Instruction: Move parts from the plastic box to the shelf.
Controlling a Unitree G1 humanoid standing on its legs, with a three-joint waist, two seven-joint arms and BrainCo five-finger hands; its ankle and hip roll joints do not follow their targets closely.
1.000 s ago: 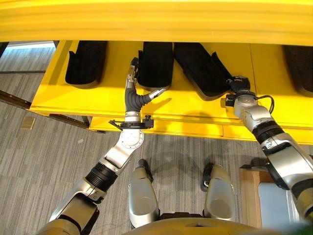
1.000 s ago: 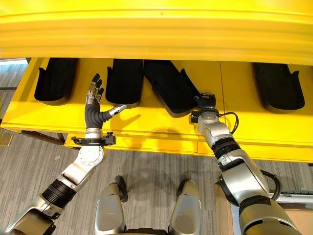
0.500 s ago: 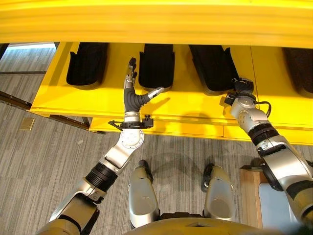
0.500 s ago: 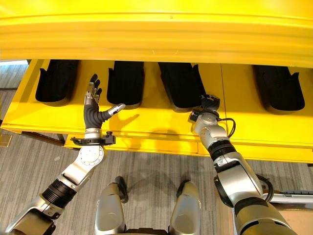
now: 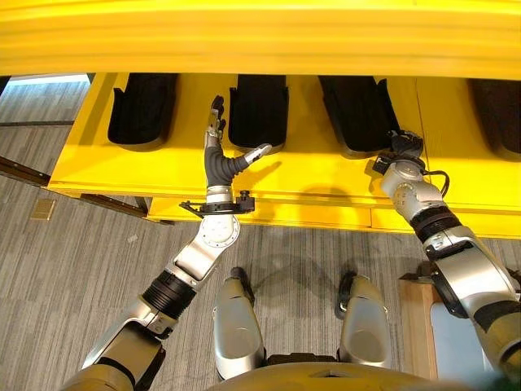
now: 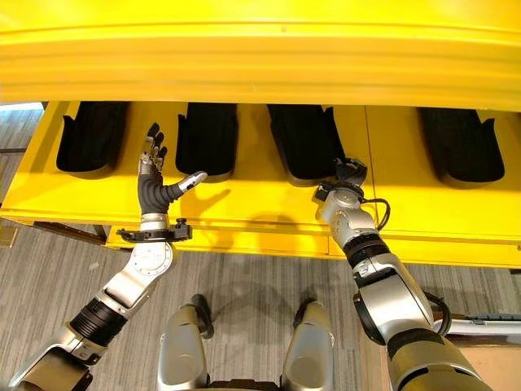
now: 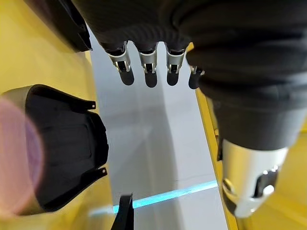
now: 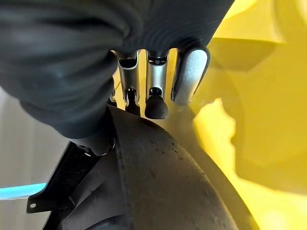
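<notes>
The black curved plastic part [image 6: 305,144] under the right hand [image 6: 348,172] was tilted and now sits straight on the yellow metal shelf [image 6: 260,208]. The right fingers [image 8: 156,93] curl over its near edge. The left hand [image 6: 156,181] hangs open beside another black part [image 6: 207,140].

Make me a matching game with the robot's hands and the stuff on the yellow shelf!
Things:
1. left hand
2. right hand
3. shelf
4. part by the right hand

Matches:
A. yellow
B. black, lying on the shelf
C. fingers straight, holding nothing
D. fingers resting on the near end of a black part

Pairs: 1-C, 2-D, 3-A, 4-B
</notes>
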